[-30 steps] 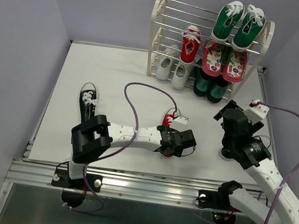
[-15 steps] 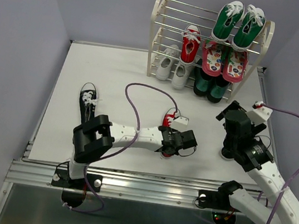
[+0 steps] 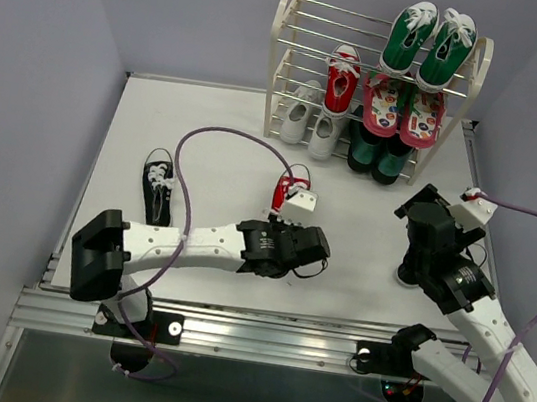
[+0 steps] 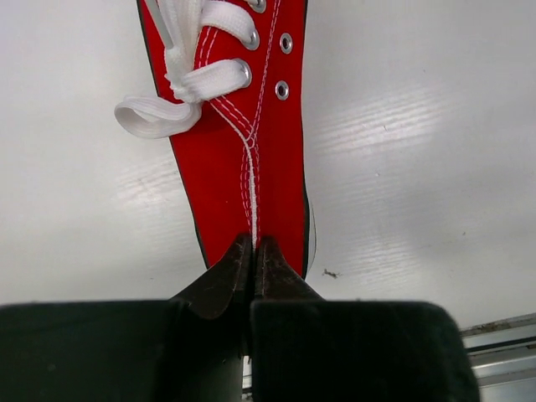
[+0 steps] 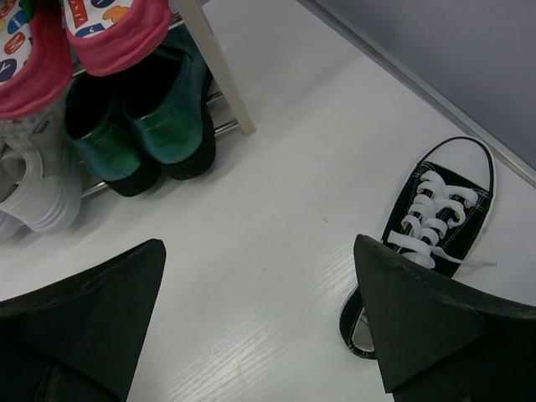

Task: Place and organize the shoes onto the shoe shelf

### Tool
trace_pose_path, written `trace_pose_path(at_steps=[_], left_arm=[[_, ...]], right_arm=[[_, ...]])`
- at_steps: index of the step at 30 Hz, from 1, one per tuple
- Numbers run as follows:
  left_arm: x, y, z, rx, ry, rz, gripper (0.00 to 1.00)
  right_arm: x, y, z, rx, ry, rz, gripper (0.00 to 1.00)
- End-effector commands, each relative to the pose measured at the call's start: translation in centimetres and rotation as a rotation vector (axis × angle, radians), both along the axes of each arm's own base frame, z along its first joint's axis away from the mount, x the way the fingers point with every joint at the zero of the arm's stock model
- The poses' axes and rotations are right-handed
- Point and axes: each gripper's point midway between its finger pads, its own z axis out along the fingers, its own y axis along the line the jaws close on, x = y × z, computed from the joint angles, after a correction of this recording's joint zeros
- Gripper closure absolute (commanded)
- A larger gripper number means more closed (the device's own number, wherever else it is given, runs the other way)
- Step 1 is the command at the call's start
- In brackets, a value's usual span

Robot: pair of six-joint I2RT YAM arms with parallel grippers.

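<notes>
A red shoe (image 4: 243,159) with white laces lies toe-away in the left wrist view, and my left gripper (image 4: 254,244) is shut on its heel seam. From above, this red shoe (image 3: 293,178) pokes out beyond the left gripper (image 3: 285,226) at mid-table. The shoe shelf (image 3: 284,42) stands at the back and holds a second red shoe (image 3: 342,79), with a white pair (image 3: 311,118) at its foot. One black shoe (image 3: 157,184) lies at the left. Another black shoe (image 5: 435,226) lies beside my right gripper (image 5: 258,244), which is open and empty.
A green pair (image 3: 429,43) sits on the shelf's top tier, a pink patterned pair (image 3: 404,108) below it, and a dark green pair (image 3: 376,155) at the bottom. A purple cable (image 3: 217,138) loops over the table. Grey walls close in on the left, back and right.
My left gripper has shut on the red shoe's heel. The arm has swung left with its elbow stretched out, and the shoe now sits further left and back. The right arm has barely moved.
</notes>
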Motion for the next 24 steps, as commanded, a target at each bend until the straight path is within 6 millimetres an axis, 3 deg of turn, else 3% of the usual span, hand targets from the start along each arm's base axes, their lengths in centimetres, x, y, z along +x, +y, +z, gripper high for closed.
trace_pose_path(at_steps=[1,7,10,14,17,18,19,21,22,24], left_arm=[[2.3,2.8,6.4,0.010,-0.217,0.057,1.00],[3.1,3.0,11.6,-0.016,-0.341,-0.045,1.00],[4.7,2.8,14.3,-0.021,-0.390,-0.089,1.00],[10.2,4.3,17.0,-0.076,-0.430,-0.033,1.00],[13.1,5.3,20.0,-0.038,-0.504,-0.019,1.00],[14.8,5.8,20.1,-0.015,-0.511,0.002,1.00],[15.5,5.2,22.3,-0.027,-0.547,-0.048,1.00],[17.6,5.0,22.3,0.005,-0.545,-0.054,1.00],[18.2,4.7,23.5,0.002,-0.565,-0.064,1.00],[19.8,4.2,22.6,0.060,-0.555,-0.076,1.00]], right_arm=[[-0.1,-0.9,0.5,-0.003,-0.040,-0.062,0.00],[0.2,-0.7,0.1,-0.012,-0.027,-0.060,0.00],[0.4,-0.5,-0.2,-0.022,-0.013,-0.055,0.00],[0.9,0.0,-0.6,-0.027,0.008,-0.036,0.00],[1.0,0.2,-1.0,-0.028,0.015,-0.033,0.00],[1.1,0.2,-1.1,-0.029,0.018,-0.030,0.00],[1.1,0.3,-1.2,-0.032,0.021,-0.029,0.00],[1.1,0.1,-1.2,-0.041,0.024,-0.038,0.00],[1.1,0.0,-1.2,-0.042,0.020,-0.043,0.00],[1.0,-0.3,-0.8,-0.045,0.010,-0.058,0.00]])
